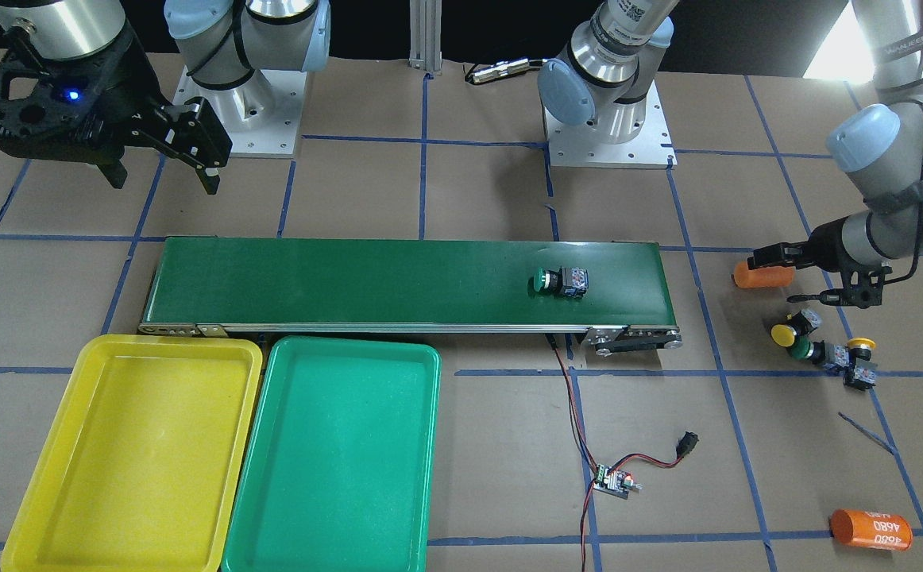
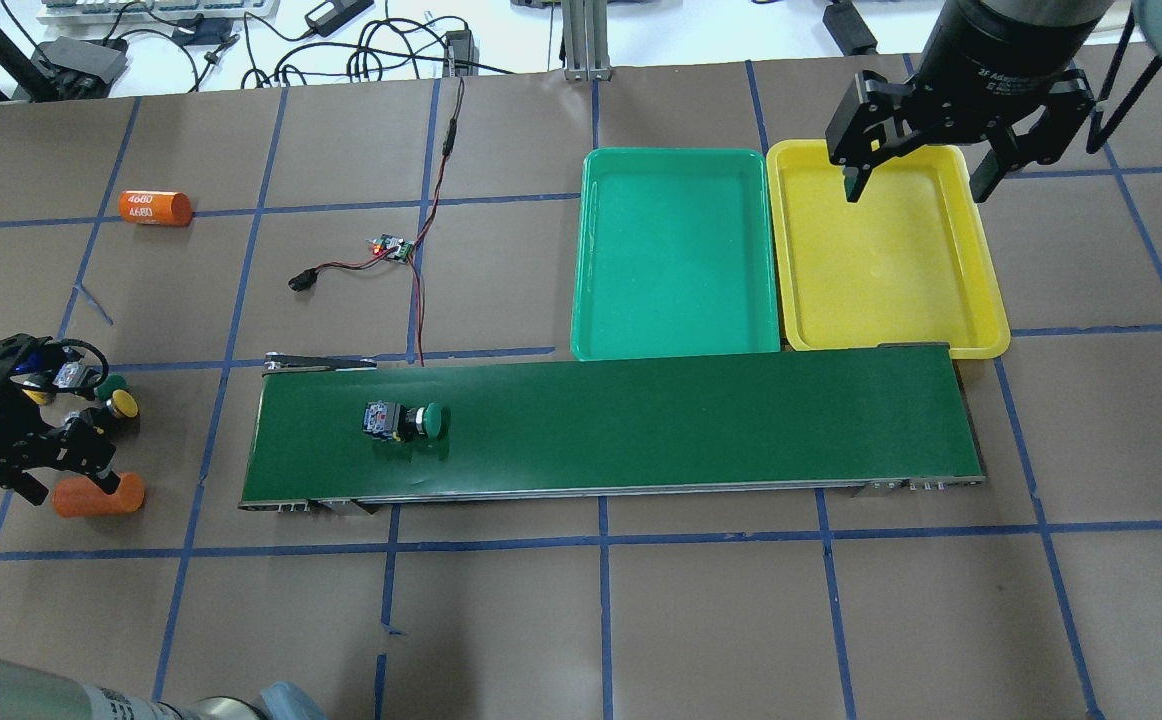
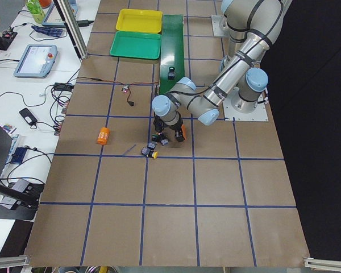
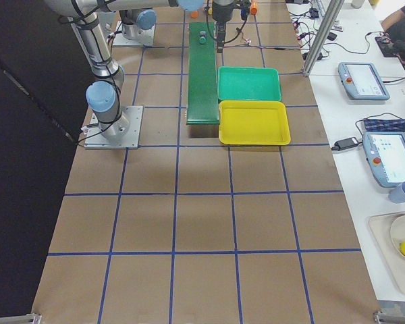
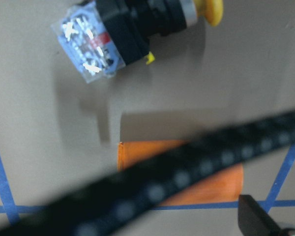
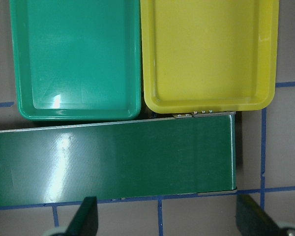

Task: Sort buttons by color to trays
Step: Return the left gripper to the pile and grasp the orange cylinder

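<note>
A green button (image 1: 558,281) lies on its side on the dark-green conveyor belt (image 1: 350,278), towards the left arm's end. Three more buttons sit in a cluster on the table off that end: a yellow one (image 1: 785,333), a green one (image 1: 806,349) and another yellow one (image 1: 859,348). My left gripper (image 1: 789,278) hangs open just beside the cluster, over an orange cylinder (image 1: 762,275), holding nothing. The left wrist view shows a yellow button (image 5: 132,34) up close. The yellow tray (image 2: 886,260) and the green tray (image 2: 676,250) are empty. My right gripper (image 2: 919,180) hovers open above the yellow tray.
A second orange cylinder (image 1: 870,529) lies near the table's front. A small circuit board (image 1: 612,481) with red-black wires sits in front of the belt. The two arm bases (image 1: 606,135) stand behind the belt. A black cable (image 5: 152,187) crosses the left wrist view.
</note>
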